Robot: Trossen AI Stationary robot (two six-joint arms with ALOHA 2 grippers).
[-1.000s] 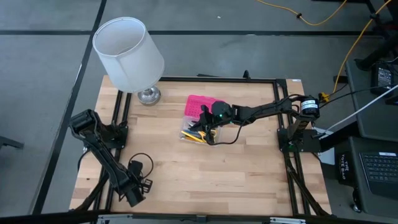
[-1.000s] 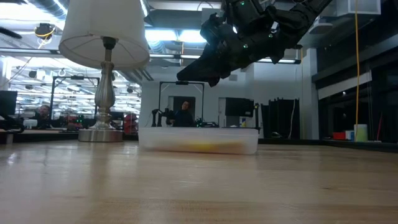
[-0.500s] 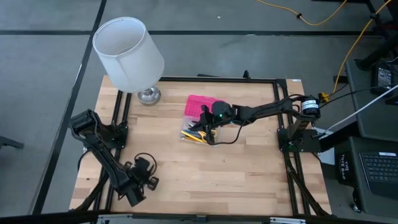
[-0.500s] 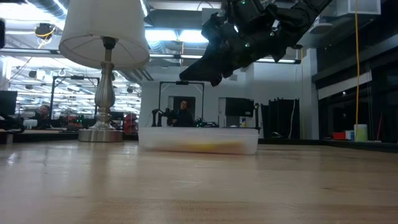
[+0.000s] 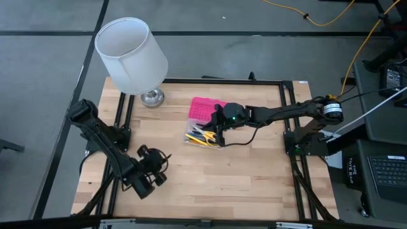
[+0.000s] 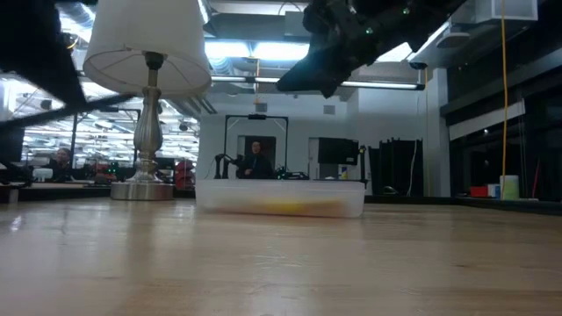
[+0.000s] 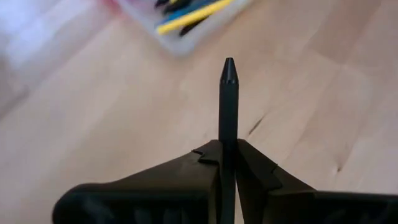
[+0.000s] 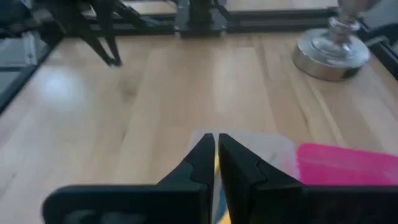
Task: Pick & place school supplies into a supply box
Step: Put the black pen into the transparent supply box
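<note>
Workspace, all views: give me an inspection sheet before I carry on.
Surface: wooden table, bare around the box.
Job's things: supply box near the middle, pink lid open beside it, pens and pencils inside; black pen held upright in the left claw.
Clutter: lamp at the far left corner.
Grippers: left claw shut on the black pen, near front left; right claw shut, empty, above the box.
Cables: yellow cable on the floor, off the table.
Surroundings: a person far behind the table.
</note>
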